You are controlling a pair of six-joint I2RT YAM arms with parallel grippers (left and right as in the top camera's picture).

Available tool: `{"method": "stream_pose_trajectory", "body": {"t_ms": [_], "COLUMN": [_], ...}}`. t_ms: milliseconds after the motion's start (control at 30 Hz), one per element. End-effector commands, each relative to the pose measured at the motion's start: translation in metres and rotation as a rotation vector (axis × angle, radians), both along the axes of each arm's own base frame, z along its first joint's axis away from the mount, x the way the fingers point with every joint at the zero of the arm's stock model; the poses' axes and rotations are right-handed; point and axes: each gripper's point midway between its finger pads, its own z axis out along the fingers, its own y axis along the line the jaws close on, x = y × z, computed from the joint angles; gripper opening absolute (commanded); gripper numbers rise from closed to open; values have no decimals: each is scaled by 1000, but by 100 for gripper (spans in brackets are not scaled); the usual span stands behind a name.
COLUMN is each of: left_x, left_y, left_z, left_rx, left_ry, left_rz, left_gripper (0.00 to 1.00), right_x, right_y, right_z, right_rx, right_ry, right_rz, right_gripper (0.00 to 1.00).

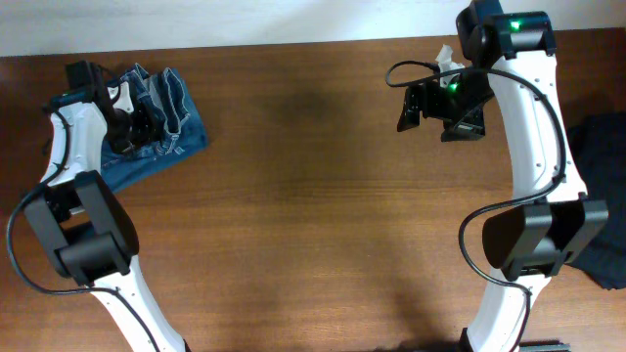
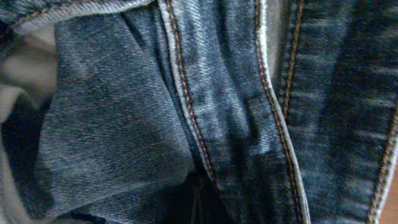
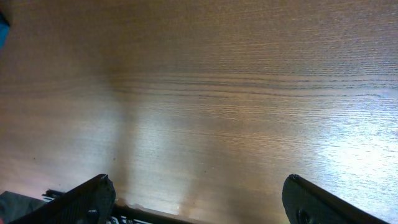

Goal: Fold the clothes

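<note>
Dark brown wood grain runs across the table [image 1: 313, 196], most of it bare, with a pale wall strip along its far edge. At the far left corner the jeans [image 1: 181, 132] lie in a crumpled heap, seams and pale stitching twisted over one another, nowhere near a flat fold. The left gripper [image 1: 125, 125] is buried in that heap. Its wrist view shows only layered denim at close range, so the fingertips are hidden, but it is closed tight and appears to pinch a fold of the cloth. The right gripper [image 1: 437, 112] hangs well apart over bare wood near the far right, its fingers [image 3: 93, 196] spread wide and holding nothing. The main risk, as I judge it, is that a pull from the left arm alone drags the whole bundle or tips it off the table's left edge, since the heap sits close to the corner. A pinch on several layers could also lock the tangle in. No box, bin or basket is in view, only a dark cloth [image 1: 602, 196] heaped at the right edge.
</note>
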Motion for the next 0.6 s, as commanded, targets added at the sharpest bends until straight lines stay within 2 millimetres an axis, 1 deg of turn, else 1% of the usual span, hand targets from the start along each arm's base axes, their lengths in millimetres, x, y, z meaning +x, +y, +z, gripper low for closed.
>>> {"method": "stream_pose_trajectory", "body": {"t_ms": [0,33,100,133,167,200,267,300,367,400,533,567], "left_x": [2,-2,-13,-25,-35,-43,-67,-74,-72,-68,-50,-44], "left_y": [-1,5,21,33,42,46,50,59,76,84,94,96], "left_z": [41,49,55,57,57,56,50,46,47,48,49,44], "left_rx": [-24,7,87,143,178,192,195,238,324,362,385,385], "left_ry": [-74,-71,-28,23,67,102,204,230,217,197,123,111], "left_rz": [-12,1,70,144,206,243,304,335,383,397,417,419], "left_gripper": [1,1,1,1,1,1,1,1,1,1,0,1], "right_x": [-2,-2,-2,-2,-2,-2,-2,-2,-2,-2,-2,-2], "right_y": [0,0,0,0,0,0,0,0,0,0,0,0], "right_z": [6,6,6,6,6,6,6,6,6,6,6,6], "right_rx": [-2,-2,-2,-2,-2,-2,-2,-2,-3,-3,-3,-3], "right_ry": [-19,-19,-21,-23,-24,-24,-24,-24,-26,-27,-27,-27], "right_rz": [16,16,23,27,30,30,30,30,38,40,40,40], "right_gripper": [91,91,91,91,91,91,91,91,91,91,91,91]}}
